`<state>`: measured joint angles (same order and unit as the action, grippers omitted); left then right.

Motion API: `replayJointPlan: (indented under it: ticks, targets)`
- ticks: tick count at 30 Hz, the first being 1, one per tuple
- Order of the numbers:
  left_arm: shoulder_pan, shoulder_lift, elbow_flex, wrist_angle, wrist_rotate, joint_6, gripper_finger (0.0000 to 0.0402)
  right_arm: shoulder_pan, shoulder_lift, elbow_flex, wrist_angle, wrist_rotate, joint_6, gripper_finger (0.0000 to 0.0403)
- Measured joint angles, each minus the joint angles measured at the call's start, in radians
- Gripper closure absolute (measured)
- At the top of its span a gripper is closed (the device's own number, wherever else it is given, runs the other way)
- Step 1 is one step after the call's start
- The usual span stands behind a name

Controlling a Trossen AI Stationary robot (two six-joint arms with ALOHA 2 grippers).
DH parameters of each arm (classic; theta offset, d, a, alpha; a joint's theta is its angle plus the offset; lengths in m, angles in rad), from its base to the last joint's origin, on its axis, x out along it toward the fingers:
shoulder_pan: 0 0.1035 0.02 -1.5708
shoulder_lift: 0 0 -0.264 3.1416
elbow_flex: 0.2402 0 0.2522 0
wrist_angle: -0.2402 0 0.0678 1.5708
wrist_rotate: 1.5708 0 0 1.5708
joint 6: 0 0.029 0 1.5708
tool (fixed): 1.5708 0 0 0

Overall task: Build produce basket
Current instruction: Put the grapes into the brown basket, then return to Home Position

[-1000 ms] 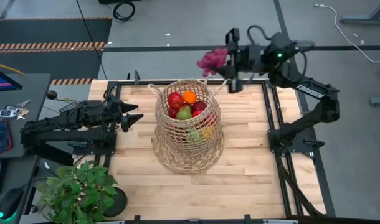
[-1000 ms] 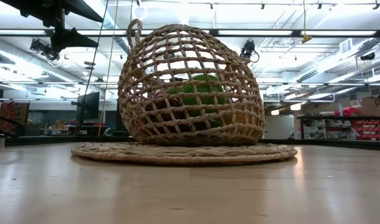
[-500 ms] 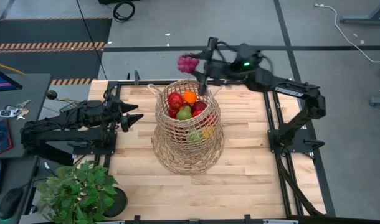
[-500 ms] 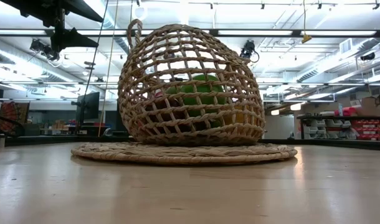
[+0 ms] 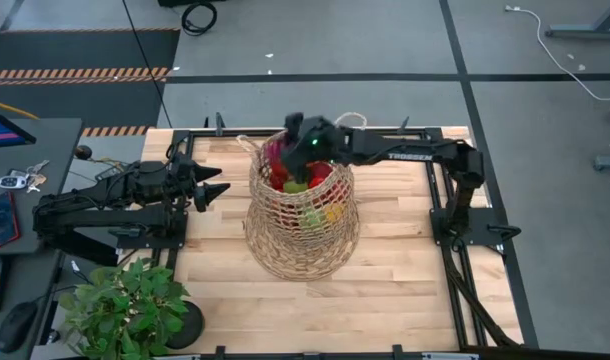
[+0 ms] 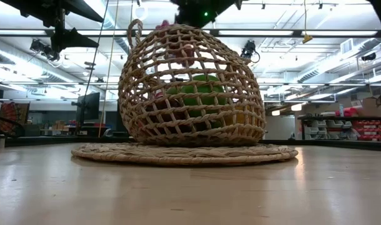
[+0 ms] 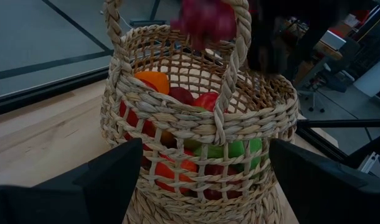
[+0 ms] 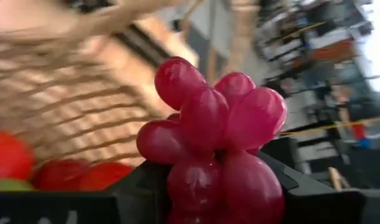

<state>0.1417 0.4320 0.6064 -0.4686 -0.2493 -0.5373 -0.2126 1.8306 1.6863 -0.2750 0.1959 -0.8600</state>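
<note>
The tall tan wicker basket (image 5: 303,225) stands mid-table on a round woven mat (image 6: 184,154). It holds produce (image 5: 307,186): red, green and orange pieces, also seen in the left wrist view (image 7: 196,102). My right gripper (image 5: 288,141) hangs over the far side of the basket's mouth, shut on a magenta-purple bunch of grapes (image 8: 215,124). The grapes (image 7: 205,17) hang just above the rim, beside a loop handle (image 7: 240,56). My left gripper (image 5: 221,186) waits open at the table's left, pointing at the basket. My right gripper pinches the grape bunch at its base (image 8: 205,186) between its two fingers (image 8: 143,190), and the rest of the bunch sticks out past the fingertips. The fingers come from the table's right side, slanting down. The bunch is lifted clear, over the basket's mouth.
A leafy potted plant (image 5: 125,305) stands at the table's near left corner. Bare wood lies in front of the basket (image 5: 385,300). A desk with a monitor and keys (image 5: 15,180) sits left of the table.
My right gripper has swung from beyond the table's far edge, just right of the basket, toward the left and down to the basket's mouth, rolling its wrist as it went. The grapes have come with it, still held clear of everything.
</note>
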Motion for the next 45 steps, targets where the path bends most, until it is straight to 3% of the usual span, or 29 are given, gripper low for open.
replayJointPlan:
  ticks: [3,9,22,28,38,45]
  targets:
    - [0.0,0.0,0.0,0.0,0.0,0.0,0.0044,0.009,0.035,0.0,-0.074,-0.009,0.011,0.0244]
    - [0.0,0.0,0.0,0.0,0.0,0.0,0.0044,-0.014,0.101,0.0,-0.148,-0.028,0.203,0.0225]
    - [0.0,0.0,0.0,0.0,0.0,0.0,0.0044,-0.052,0.004,0.0,-0.17,-0.106,0.451,0.0057]
    - [0.0,0.0,0.0,0.0,0.0,0.0,0.0044,-0.084,-0.106,0.001,-0.16,-0.179,0.609,0.0009]
    - [0.0,0.0,0.0,0.0,0.0,0.0,0.0044,-0.12,-0.374,-0.005,-0.205,-0.312,0.808,0.002]
    - [0.0,0.0,0.0,0.0,0.0,0.0,0.0044,-0.132,-0.618,-0.196,-0.193,-0.31,0.907,0.0041]
